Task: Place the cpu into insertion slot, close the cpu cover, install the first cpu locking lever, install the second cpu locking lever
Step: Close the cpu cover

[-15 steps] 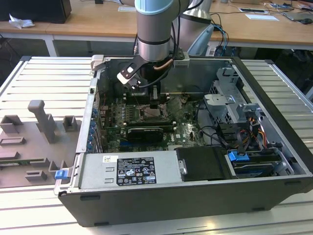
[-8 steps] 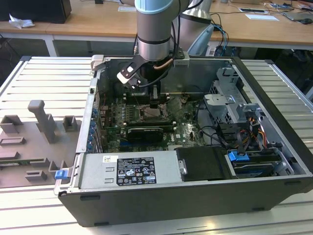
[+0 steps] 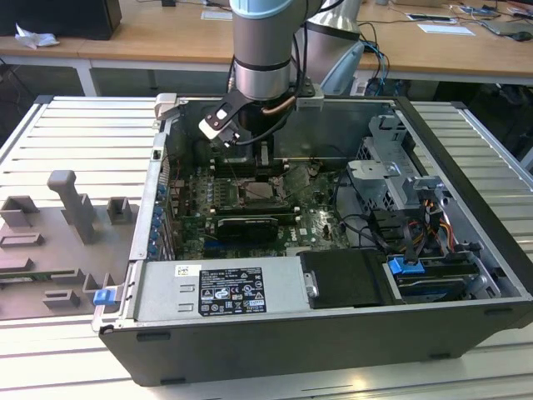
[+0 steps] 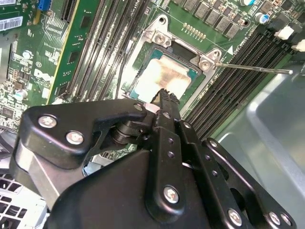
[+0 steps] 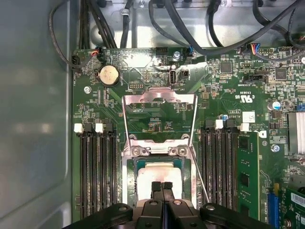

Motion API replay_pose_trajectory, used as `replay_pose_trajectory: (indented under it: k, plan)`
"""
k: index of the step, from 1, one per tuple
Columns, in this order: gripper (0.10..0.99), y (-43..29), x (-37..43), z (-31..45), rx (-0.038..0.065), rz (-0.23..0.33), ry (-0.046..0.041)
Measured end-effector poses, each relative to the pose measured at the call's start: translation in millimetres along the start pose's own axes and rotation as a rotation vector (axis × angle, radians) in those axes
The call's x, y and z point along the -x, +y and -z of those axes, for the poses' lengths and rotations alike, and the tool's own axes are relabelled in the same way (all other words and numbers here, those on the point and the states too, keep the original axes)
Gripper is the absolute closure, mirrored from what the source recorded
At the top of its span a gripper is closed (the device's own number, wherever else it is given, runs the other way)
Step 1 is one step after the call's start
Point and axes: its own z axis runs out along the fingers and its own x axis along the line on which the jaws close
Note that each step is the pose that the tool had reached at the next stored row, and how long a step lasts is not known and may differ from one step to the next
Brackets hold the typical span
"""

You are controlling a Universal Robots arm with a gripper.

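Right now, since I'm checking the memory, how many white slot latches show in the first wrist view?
4. Two white latches cap the slots on one side of the cpu; two more on the other side. The gripper may hide more.

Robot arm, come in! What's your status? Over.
Gripper shut, tips over the cpu. Cpu lying in insertion slot. Cpu cover open, swung back. One lever sticking out, unlatched.

The arm (image 3: 262, 50) reaches straight down, its pincer (image 5: 162, 185) pointing downward with both fingers (image 5: 156, 189) pressed together
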Motion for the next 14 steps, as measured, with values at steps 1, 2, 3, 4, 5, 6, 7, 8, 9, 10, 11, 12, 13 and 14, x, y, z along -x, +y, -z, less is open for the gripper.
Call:
replay_pose_trajectory:
  k: [1, 2, 3, 4, 5, 6, 7, 8, 9, 10, 11, 12, 13, 14]
  plan:
    - [0.980, 0.1, 0.0, 0.6, 0.000, 0.000, 0.0001]
    - [0.980, 0.1, -0.1, 1.3, 0.000, 0.000, 0.0001]
    - [0.980, 0.1, -0.1, 2.1, 0.000, 0.000, 0.0001]
    - [0.980, 0.2, -0.1, 2.6, 0.000, 0.000, 0.0002]
    - [0.980, 0.2, -0.1, 3.2, 0.000, 0.000, 0.0001]
    - [0.980, 0.2, -0.1, 3.5, 0.000, 0.000, 0.0002]
    - [0.980, 0.2, -0.2, 3.7, 0.000, 0.000, 0.0002]
    - [0.980, 0.2, -0.1, 3.8, 0.000, 0.000, 0.0001]
    - [0.980, 0.2, -0.2, 4.0, 0.000, 0.000, 0.0002]
    - [0.980, 0.3, -0.2, 4.1, 0.000, 0.000, 0.0001]
    - [0.980, 0.3, -0.2, 4.4, 0.000, 0.000, 0.0001]
    - [0.980, 0.3, -0.2, 4.6, 0.000, 0.000, 0.0001]
    - [0.980, 0.3, -0.2, 4.8, 0.000, 0.000, 0.0001]
    - [0.980, 0.3, -0.2, 4.8, 0.000, 0.000, 0.0001]
